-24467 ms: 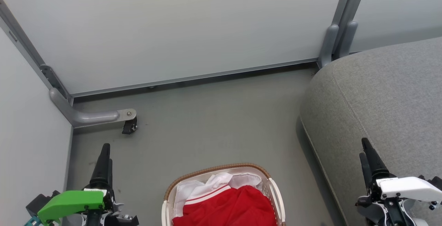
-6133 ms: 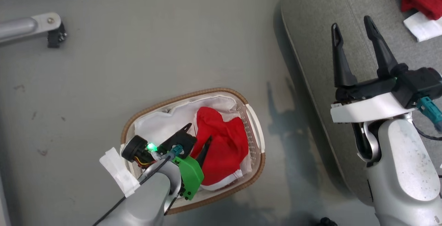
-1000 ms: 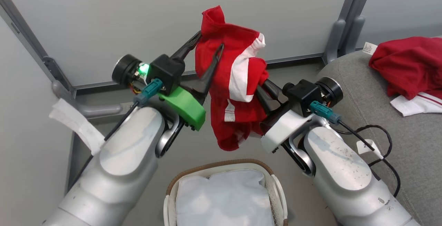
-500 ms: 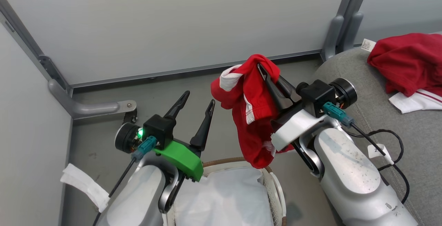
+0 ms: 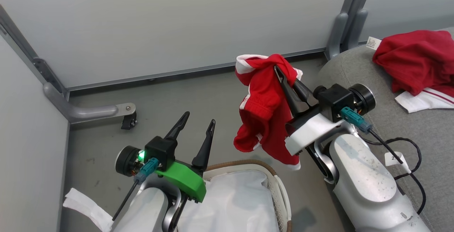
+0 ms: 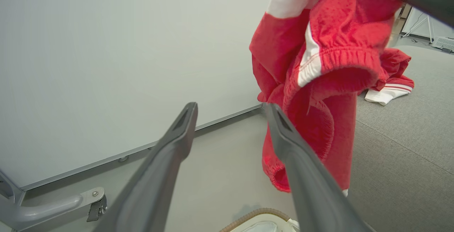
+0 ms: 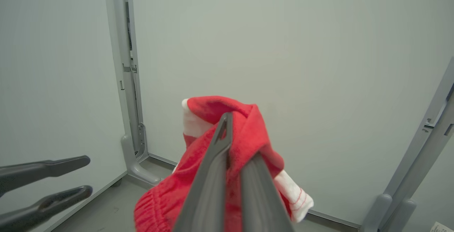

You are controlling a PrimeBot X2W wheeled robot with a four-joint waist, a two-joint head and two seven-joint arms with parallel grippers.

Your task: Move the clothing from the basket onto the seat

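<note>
Here, the left gripper (image 5: 199,117) stands wide open and empty, its two dark fingers pointing up and away over the grey floor (image 5: 198,93). Just below and to the right of its base sits the one basket (image 5: 280,189), white with a brown woven rim, with a crumpled white liner (image 5: 234,203) lying inside it.

There are two pieces of red clothing. The first garment (image 5: 264,111) hangs to the right of the left gripper, apart from its fingers, off the floor and higher than the basket rim. Its white stripe trim and gathered elastic band show in the left wrist view. The right gripper (image 5: 278,71) is clamped tight on the top fold of this garment, which drapes down beside and below its fingers.

To the right of the right gripper lies the one grey seat (image 5: 429,118). On it, well beyond the gripper's wrist, rests the second garment (image 5: 415,58), bunched up. It has a white striped edge near the gripper's side and a small white label (image 5: 372,43) at its far left corner.
</note>
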